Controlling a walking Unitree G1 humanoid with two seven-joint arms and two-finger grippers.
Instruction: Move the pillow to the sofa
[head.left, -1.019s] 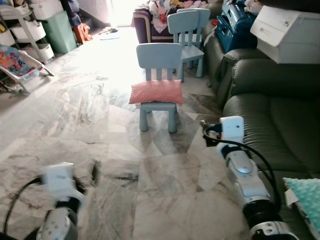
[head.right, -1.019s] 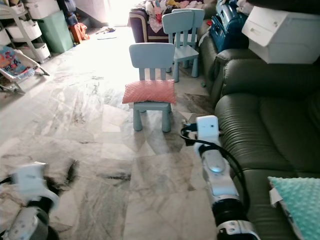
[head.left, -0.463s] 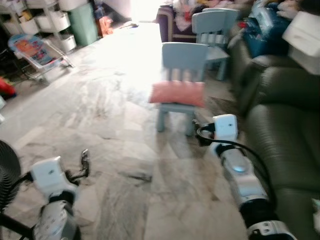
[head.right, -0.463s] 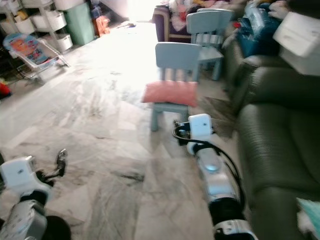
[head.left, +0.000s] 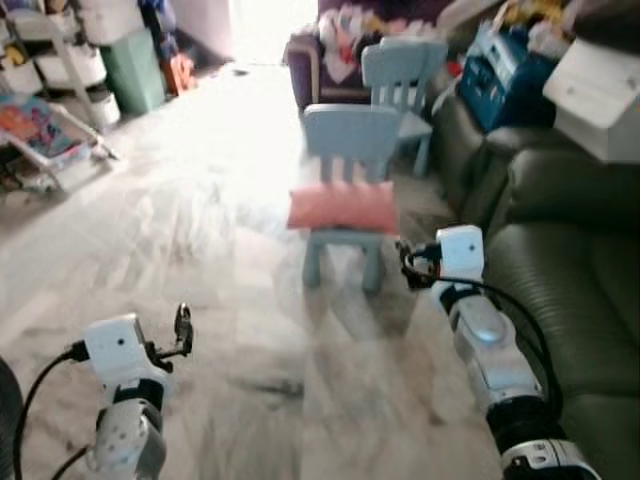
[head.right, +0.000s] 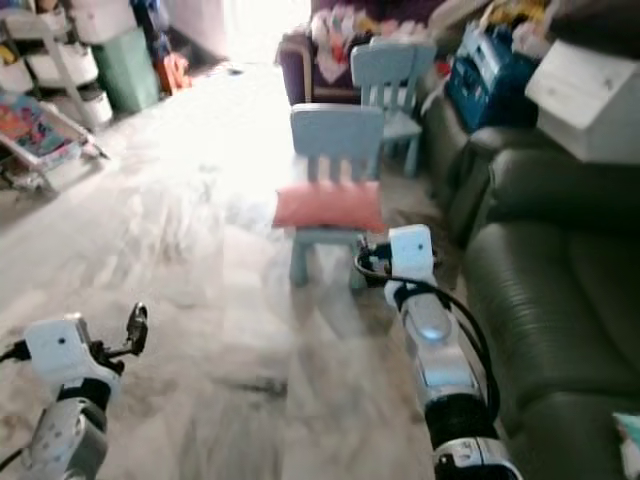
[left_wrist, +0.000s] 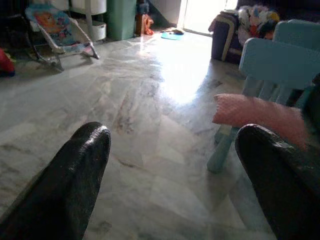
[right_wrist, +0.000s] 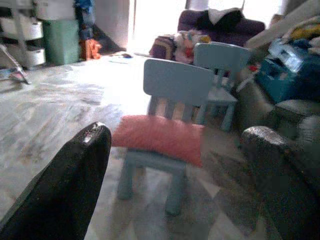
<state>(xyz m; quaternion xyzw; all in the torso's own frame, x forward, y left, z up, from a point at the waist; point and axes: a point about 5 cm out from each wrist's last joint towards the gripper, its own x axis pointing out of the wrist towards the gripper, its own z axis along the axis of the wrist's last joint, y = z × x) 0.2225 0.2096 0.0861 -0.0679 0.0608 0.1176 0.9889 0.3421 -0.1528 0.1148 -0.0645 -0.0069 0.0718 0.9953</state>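
1. The pink pillow lies flat on the seat of a small pale blue chair, overhanging the seat on both sides.
2. The chair stands on the marble floor, just left of the dark green sofa.
3. A second blue chair stands behind the first, nearer the sofa's far end.
4. The right claw is raised in front of the robot, near the chair's right front leg and beside the sofa edge; its wrist view shows the two black fingers spread wide apart with nothing between them, and the pillow straight ahead.
5. The left claw is raised over the floor on the robot's left, well apart from the chair; its fingers also stand wide apart and hold nothing.
6. A white box and a blue crate sit on the sofa's far part.
7. A green bin and a baby bouncer stand at the far left of the room.
8. The head views are somewhat blurred.
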